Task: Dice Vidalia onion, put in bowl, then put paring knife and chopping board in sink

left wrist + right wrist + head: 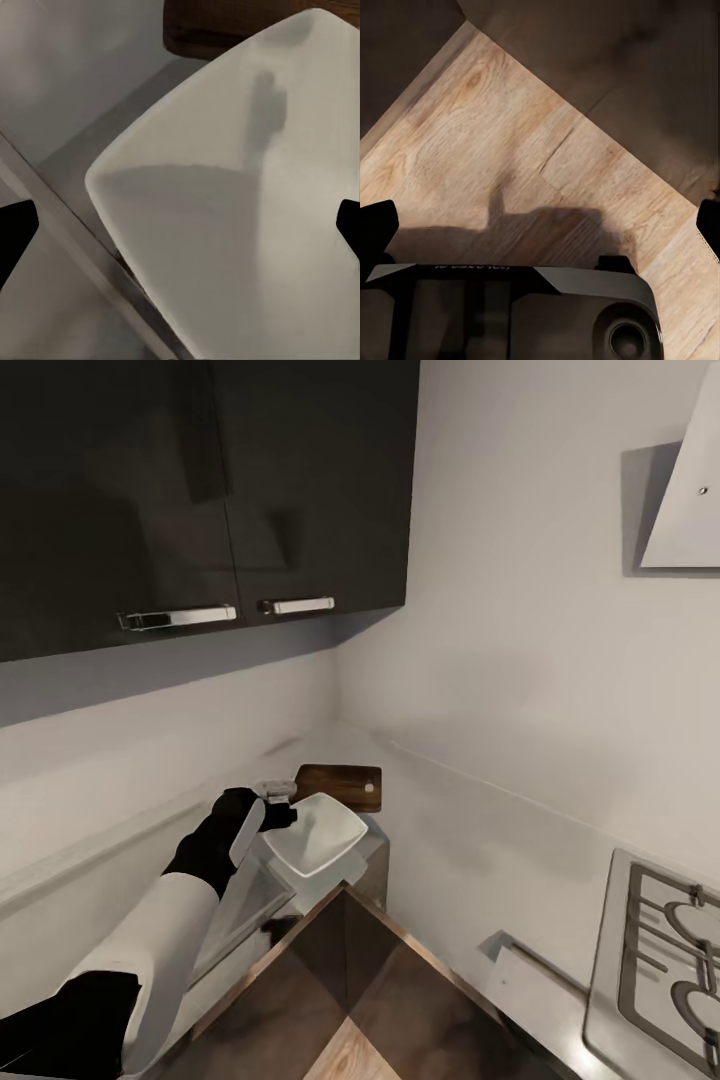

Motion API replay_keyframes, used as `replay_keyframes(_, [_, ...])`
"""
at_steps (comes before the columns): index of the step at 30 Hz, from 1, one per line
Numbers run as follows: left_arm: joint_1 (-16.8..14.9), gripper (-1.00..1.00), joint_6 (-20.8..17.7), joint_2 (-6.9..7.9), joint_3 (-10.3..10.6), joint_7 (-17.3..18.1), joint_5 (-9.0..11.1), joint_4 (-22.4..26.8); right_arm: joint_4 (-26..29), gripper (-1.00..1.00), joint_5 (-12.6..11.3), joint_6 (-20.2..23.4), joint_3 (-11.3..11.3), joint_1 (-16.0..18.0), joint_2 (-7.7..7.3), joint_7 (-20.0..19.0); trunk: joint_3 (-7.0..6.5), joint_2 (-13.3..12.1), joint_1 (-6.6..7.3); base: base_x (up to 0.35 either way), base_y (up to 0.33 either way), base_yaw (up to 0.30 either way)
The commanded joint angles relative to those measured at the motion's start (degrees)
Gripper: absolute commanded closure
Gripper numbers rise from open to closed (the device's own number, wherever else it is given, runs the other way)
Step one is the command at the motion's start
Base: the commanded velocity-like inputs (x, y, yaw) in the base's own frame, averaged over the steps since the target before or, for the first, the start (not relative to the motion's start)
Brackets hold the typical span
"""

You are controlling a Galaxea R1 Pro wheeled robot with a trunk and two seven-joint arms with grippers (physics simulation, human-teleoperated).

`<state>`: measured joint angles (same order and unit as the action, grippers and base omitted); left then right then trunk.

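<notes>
**Counter corner layout**

Bowl (316, 834) sits on the countertop (480, 840), with the board (340, 786) right behind it, touching. Left gripper (268, 807) is at the bowl's left edge. Hob (665, 955) is far right, cabinets (200, 490) overhead.

The glossy white bowl (318, 834) sits tilted near the table's corner, the brown chopping board (340, 785) lying flat just behind it.

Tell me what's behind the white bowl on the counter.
Behind the bowl lies the chopping board, flat on the countertop. Its near edge is covered by the bowl, so whether they touch cannot be told.
</notes>
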<state>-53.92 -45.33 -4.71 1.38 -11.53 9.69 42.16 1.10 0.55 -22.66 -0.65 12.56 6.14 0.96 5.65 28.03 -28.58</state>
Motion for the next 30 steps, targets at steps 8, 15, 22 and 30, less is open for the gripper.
replay_keyframes(8, [0.0,-1.00,-0.2,0.05,0.1,-0.5,0.6,0.0,0.0,-1.00,0.1,-0.2,-0.1,0.1,0.01,0.1,0.11,0.1,-0.06,0.108,-0.023,0.000])
replay_keyframes(15, [0.0,-1.00,-0.2,0.05,0.1,-0.5,0.6,0.0,-0.1,-1.00,0.1,-0.2,-0.1,0.1,0.01,0.1,0.12,0.1,-0.06,0.006,-0.001,0.000])
replay_keyframes(22, [0.0,-1.00,-0.2,0.05,0.1,-0.5,0.6,-0.1,-0.1,-1.00,0.1,-0.2,-0.1,0.0,0.01,0.1,0.51,0.1,-0.06,0.000,0.000,0.000])
replay_keyframes(30, [0.0,-1.00,-0.2,0.05,0.1,-0.5,0.6,-0.1,-0.1,-1.00,0.1,-0.2,-0.1,0.0,0.06,0.1,1.15,0.1,-0.06,0.000,0.000,0.000])
